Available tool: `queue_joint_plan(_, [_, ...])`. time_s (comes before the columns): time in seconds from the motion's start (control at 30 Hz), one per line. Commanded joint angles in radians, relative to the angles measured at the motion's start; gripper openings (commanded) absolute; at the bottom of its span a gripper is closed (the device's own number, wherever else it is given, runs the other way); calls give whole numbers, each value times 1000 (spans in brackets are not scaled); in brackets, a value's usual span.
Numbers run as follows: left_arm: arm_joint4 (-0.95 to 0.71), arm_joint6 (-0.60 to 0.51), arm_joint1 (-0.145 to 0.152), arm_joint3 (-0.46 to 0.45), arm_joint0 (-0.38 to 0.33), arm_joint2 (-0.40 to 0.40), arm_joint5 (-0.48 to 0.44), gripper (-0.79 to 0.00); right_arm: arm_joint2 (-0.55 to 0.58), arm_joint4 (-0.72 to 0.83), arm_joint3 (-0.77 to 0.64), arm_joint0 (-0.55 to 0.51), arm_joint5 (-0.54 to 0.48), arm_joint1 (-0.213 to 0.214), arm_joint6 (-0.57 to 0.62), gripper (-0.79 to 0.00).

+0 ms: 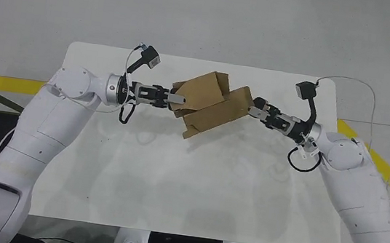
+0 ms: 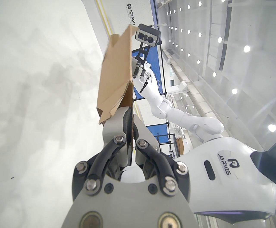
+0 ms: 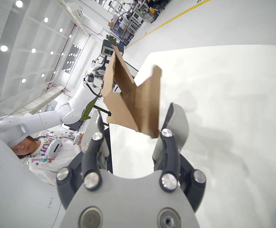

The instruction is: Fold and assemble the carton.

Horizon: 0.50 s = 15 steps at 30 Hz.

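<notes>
A brown cardboard carton (image 1: pixel 208 103), partly folded with flaps standing out, hangs above the back of the white table (image 1: pixel 172 192) between my two arms. My left gripper (image 1: pixel 177 99) is shut on one thin edge of the carton (image 2: pixel 116 77); the left wrist view shows the board pinched between the left gripper's (image 2: pixel 128 112) fingers. My right gripper (image 1: pixel 254 108) is at the carton's opposite end. In its own view the right gripper (image 3: pixel 135 111) is open, and a flap corner of the carton (image 3: pixel 133 101) reaches in between its fingers, close to one finger (image 3: pixel 175 121).
The table's back edge (image 1: pixel 202 59) lies just behind the carton. Bare tabletop stretches from under the carton to the front edge (image 1: pixel 181 231). Yellow floor tape (image 1: pixel 2 83) runs beside the table on both sides.
</notes>
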Motion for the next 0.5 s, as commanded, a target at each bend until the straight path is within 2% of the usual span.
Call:
queue_joint_plan(0.0, [9,-39,3,2,-4,-5,-2,-785,23,-4,-17,-10,5,7,13,0])
queue_joint_plan(0.2, [24,-130,8,13,-17,-19,-10,-785,41,54,-98,-23,-1,16,94,0])
queue_joint_plan(0.4, [50,-179,7,17,-29,-3,7,-785,-40,168,-122,20,-19,2,232,0])
queue_joint_plan(0.47, [66,-181,6,11,-31,7,9,-785,-72,194,-118,38,-25,-6,253,-28])
